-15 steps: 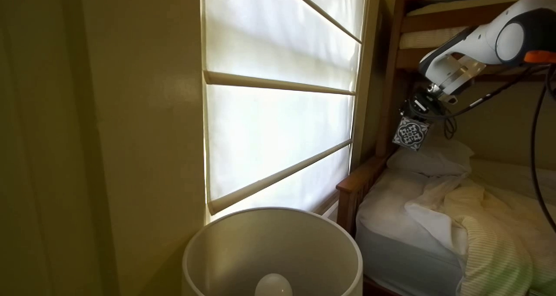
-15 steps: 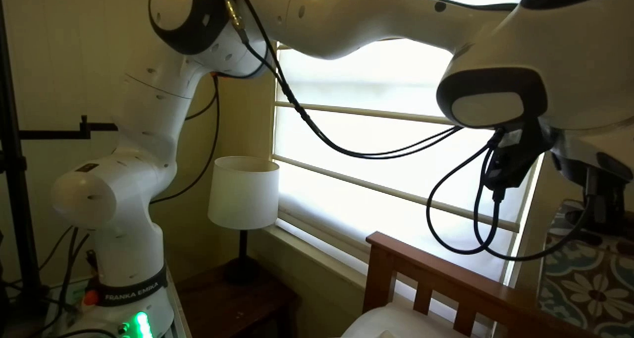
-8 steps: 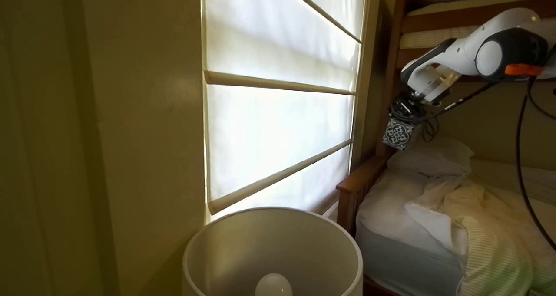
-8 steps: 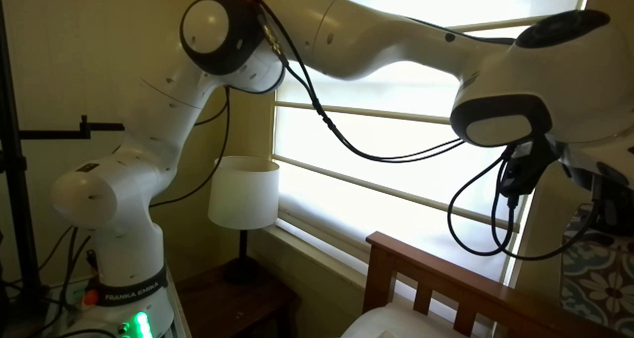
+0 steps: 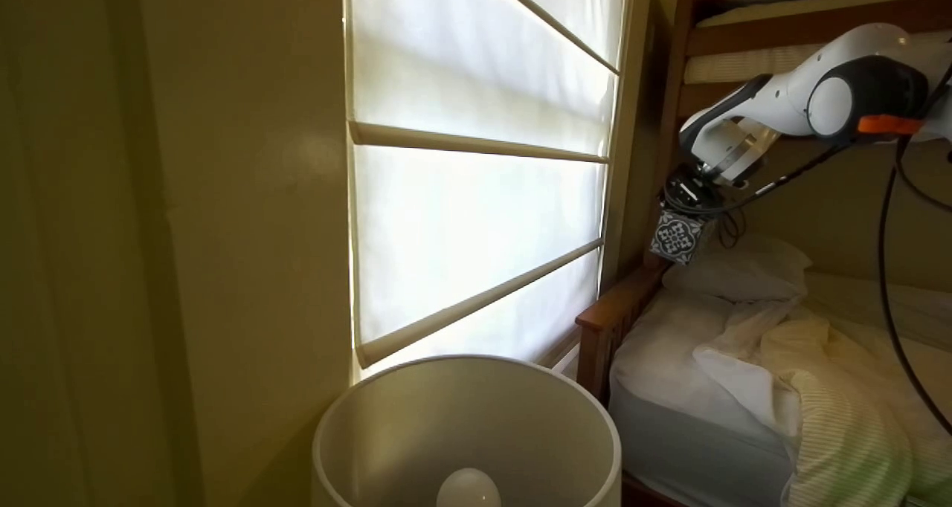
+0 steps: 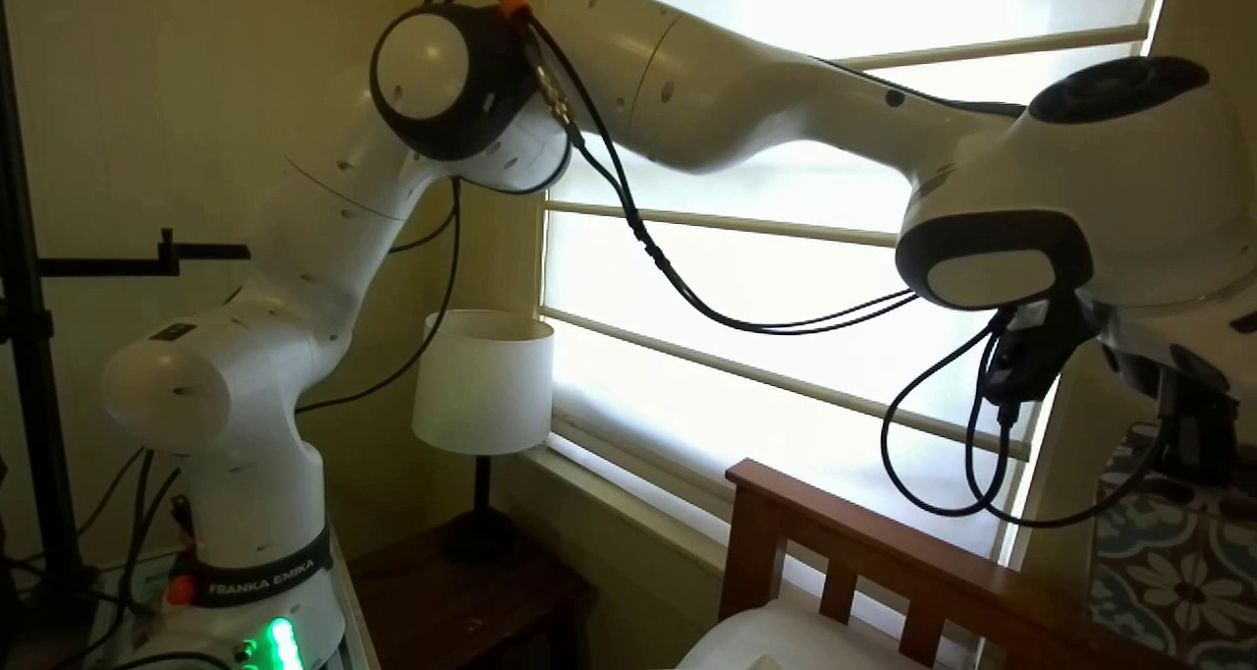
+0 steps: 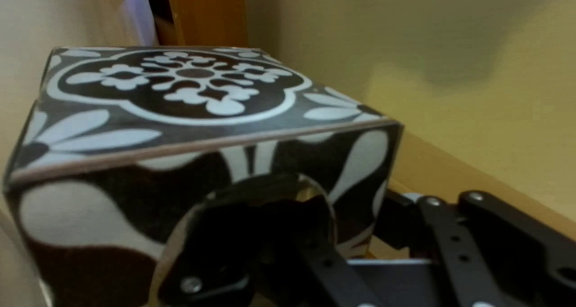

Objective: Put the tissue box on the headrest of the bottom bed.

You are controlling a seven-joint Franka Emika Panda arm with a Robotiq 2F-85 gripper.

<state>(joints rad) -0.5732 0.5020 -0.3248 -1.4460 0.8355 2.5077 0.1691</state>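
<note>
The tissue box (image 5: 677, 237) is a dark-and-white patterned cube, held in the air near the far end of the headrest (image 5: 625, 299). In an exterior view the box (image 6: 1178, 572) is at the right, close to the headrest (image 6: 884, 542); I cannot tell if they touch. My gripper (image 5: 690, 187) is above the box. In the wrist view the gripper (image 7: 342, 221) has one finger inside the round opening of the tissue box (image 7: 193, 86) and one outside, shut on its wall. The inner fingertip is hidden. The bottom bed (image 5: 662, 343) lies beside the headrest.
A white pillow (image 5: 744, 269) lies below and beside the box. A wooden bunk post (image 5: 666, 157) stands close to the gripper, with the upper bunk (image 5: 803, 31) above. A covered window (image 5: 476, 217) is behind the headrest. A lamp (image 6: 483, 385) stands on a side table.
The arm has come down, with the box still in the gripper. In an exterior view the box has shifted left and slightly lower, towards the bunk post. The motion is smaller in the last half second.
</note>
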